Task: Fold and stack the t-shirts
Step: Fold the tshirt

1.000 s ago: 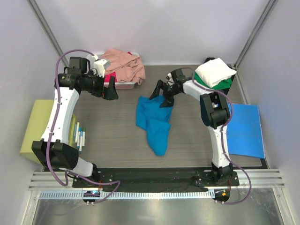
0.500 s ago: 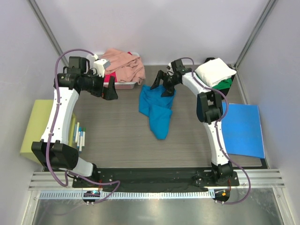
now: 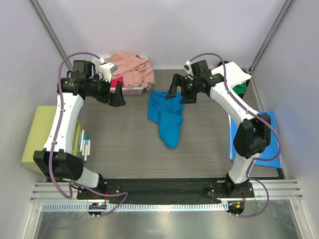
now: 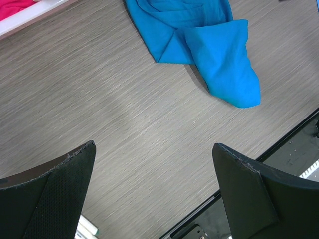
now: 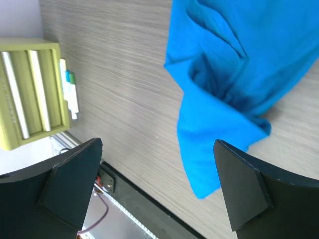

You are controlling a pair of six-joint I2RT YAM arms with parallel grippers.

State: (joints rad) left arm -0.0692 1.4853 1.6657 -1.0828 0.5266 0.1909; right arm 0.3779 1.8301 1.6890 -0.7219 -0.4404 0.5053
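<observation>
Nearest me, the yellow-green block (image 3: 39,134) sits at the left edge of the worktop (image 3: 119,144) and the stiff blue sheet (image 3: 261,137) at the right. Between them, mid-worktop, the teal-blue t-shirt (image 3: 167,117) lies crumpled. Its long axis runs near to far. The narrow rounded end points toward the arm bases and the broader bunched end lies away from them.

My right claw (image 3: 180,94) hangs over that far end, spread wide and gripping nothing; its wrist view shows the cloth below. My left claw (image 3: 118,94) is also spread wide and empty, over bare worktop left of the shirt.

Farther back, the salmon pink t-shirt (image 3: 132,67) is heaped in a white bin (image 3: 133,91). At far right, the white t-shirt (image 3: 229,74) rests folded on the green t-shirt (image 3: 242,89).
</observation>
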